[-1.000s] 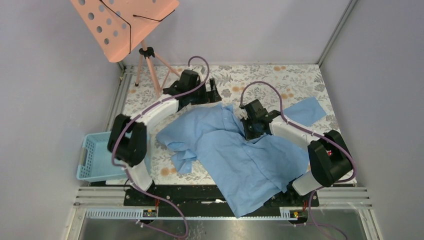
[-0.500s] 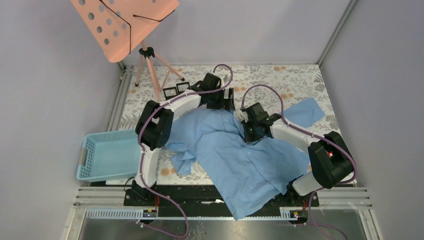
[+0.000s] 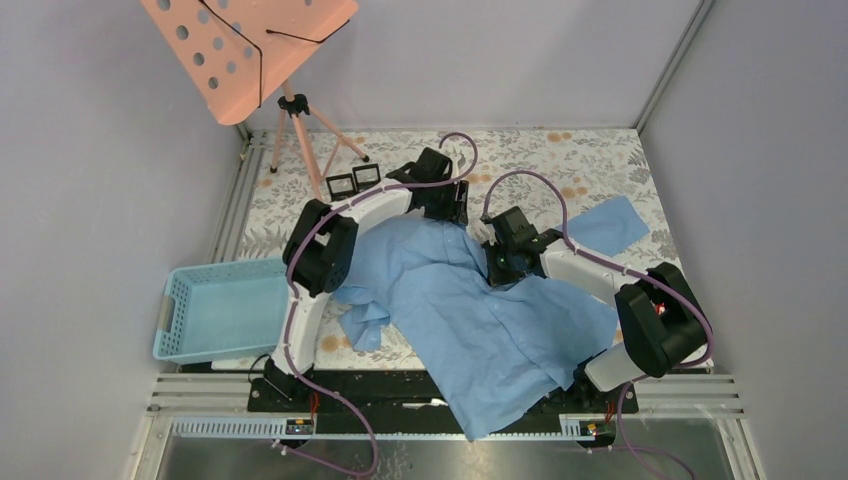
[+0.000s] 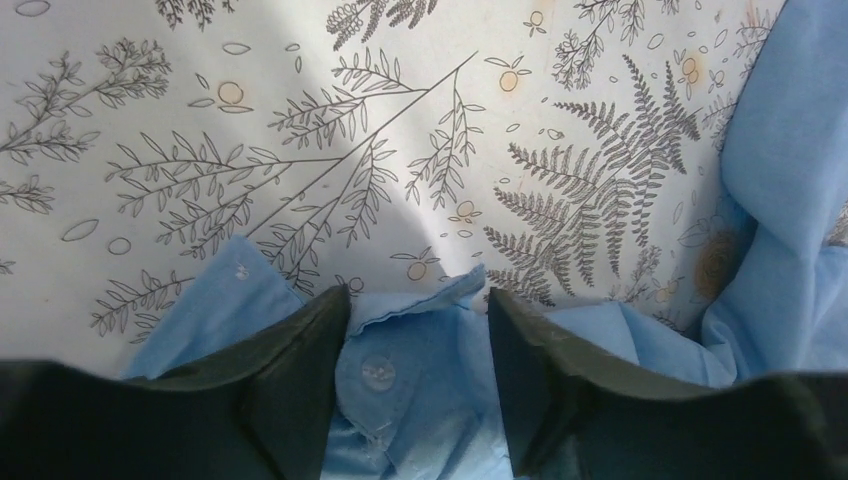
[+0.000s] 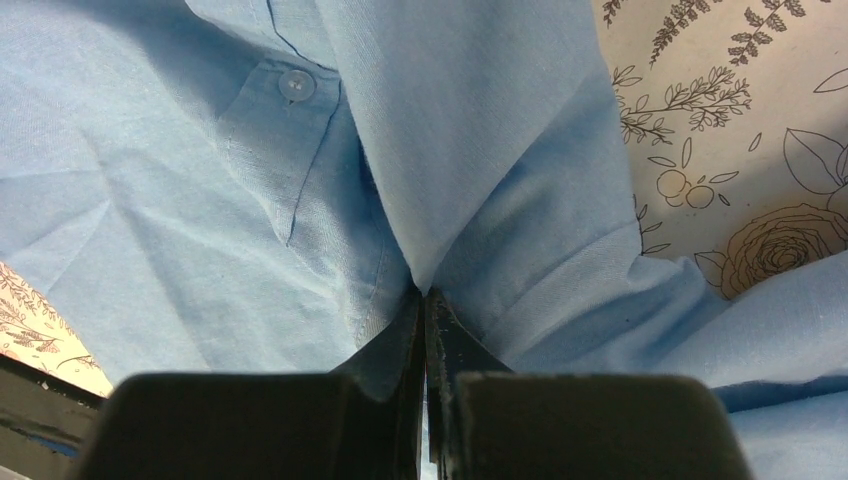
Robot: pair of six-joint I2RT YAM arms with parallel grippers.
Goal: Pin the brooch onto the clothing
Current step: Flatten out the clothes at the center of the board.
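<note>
Your shirt (image 3: pixel 470 310) lies crumpled across the middle of the table (image 3: pixel 560 160), trailing over the near edge at 6 o'clock. Your right gripper (image 5: pixel 423 297) is pinched tight on a fold of it near centre. Your left gripper (image 4: pixel 417 293) stands spread, straddling a buttoned edge at 12 o'clock. A basket (image 3: pixel 215 310) sits at 9 o'clock.

Left arm (image 3: pixel 365 208): stretched forward, bent inward. Left gripper (image 4: pixel 418 300): fingers spread apart. Right arm (image 3: pixel 590 268): folded toward centre. Right gripper (image 5: pixel 425 295): fingers pressed together, apparently pinching a fold of clothing (image 5: pixel 480 120).
</note>
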